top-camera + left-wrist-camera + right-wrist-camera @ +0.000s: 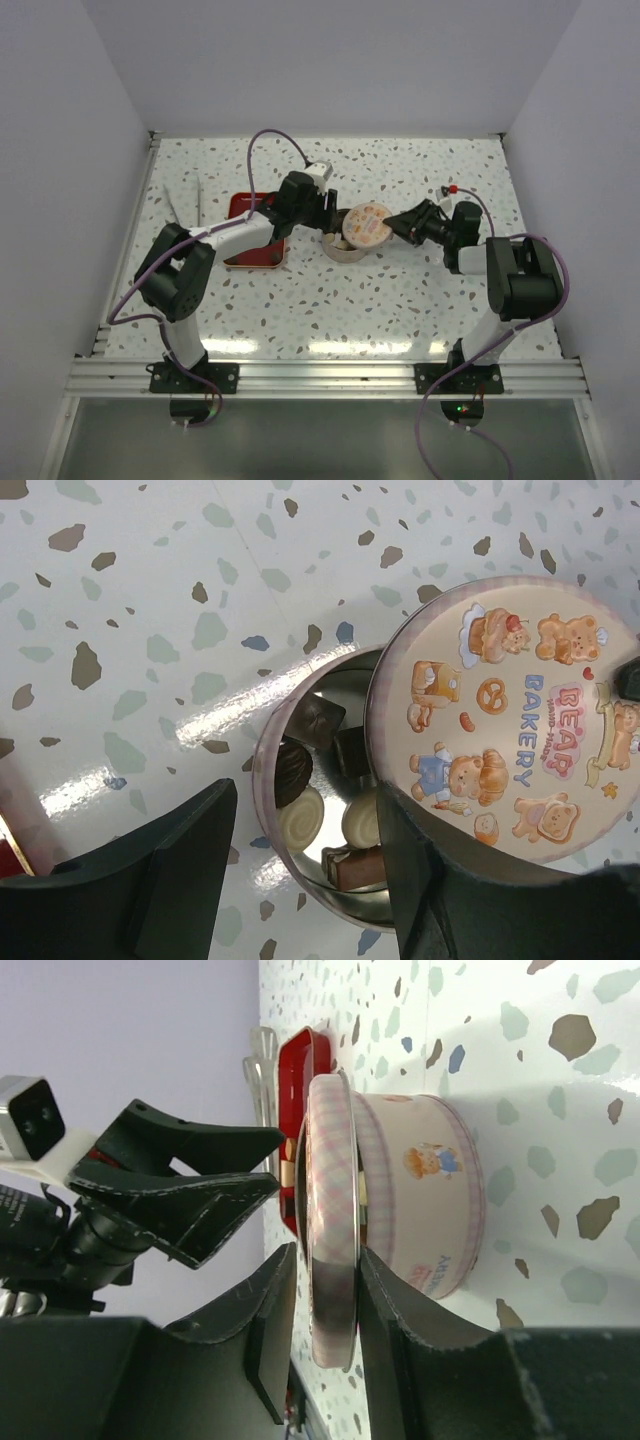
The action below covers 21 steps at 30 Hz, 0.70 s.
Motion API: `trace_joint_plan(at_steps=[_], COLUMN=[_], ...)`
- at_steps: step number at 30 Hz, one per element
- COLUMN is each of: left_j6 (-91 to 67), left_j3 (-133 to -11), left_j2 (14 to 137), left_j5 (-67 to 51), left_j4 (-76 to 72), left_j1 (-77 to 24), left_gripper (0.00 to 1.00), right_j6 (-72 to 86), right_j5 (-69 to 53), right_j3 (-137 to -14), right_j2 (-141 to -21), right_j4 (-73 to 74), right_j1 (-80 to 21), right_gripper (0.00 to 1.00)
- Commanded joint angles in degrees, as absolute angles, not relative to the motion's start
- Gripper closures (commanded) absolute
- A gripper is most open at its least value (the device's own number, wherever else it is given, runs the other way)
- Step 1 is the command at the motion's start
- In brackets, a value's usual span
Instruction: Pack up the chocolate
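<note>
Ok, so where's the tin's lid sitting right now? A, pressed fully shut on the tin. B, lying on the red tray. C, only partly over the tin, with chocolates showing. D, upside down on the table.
C: in the left wrist view the lid covers only one side of the tin, and the chocolates show inside through the uncovered part.

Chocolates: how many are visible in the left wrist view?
6, in the uncovered part of the tin: dark square, dark cube topmost; dark round left; two cream rounds below; brown bar nearest. The lid may hide more.
</note>
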<state>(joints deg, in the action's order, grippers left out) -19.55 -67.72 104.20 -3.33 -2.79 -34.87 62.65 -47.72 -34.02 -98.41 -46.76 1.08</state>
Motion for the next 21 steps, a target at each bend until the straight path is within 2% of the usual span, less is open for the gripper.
trace_joint_plan(at_steps=[1, 11, 21], left_j6=[-20.1, -20.3, -19.6], left_j3=[-68.7, -68.5, -68.6], left_j2=[101.7, 101.9, 101.5], left_j5=[-4.7, -4.9, -4.2], left_j4=[-6.0, -6.0, -4.9], left_j1=[-34.5, -34.6, -34.6], left_gripper=[0.36, 0.35, 0.35], right_j6=[58.5, 54.9, 53.3], right_j5=[-46.6, -45.3, -43.9], right_j3=[-34.0, -36.2, -38.6], right_j2=[-98.2, -98.3, -98.4], right_j4=[-44.4, -39.4, -35.5], right_j1=[0.8, -1.7, -3.3], right_gripper=[0.66, 0.57, 0.56])
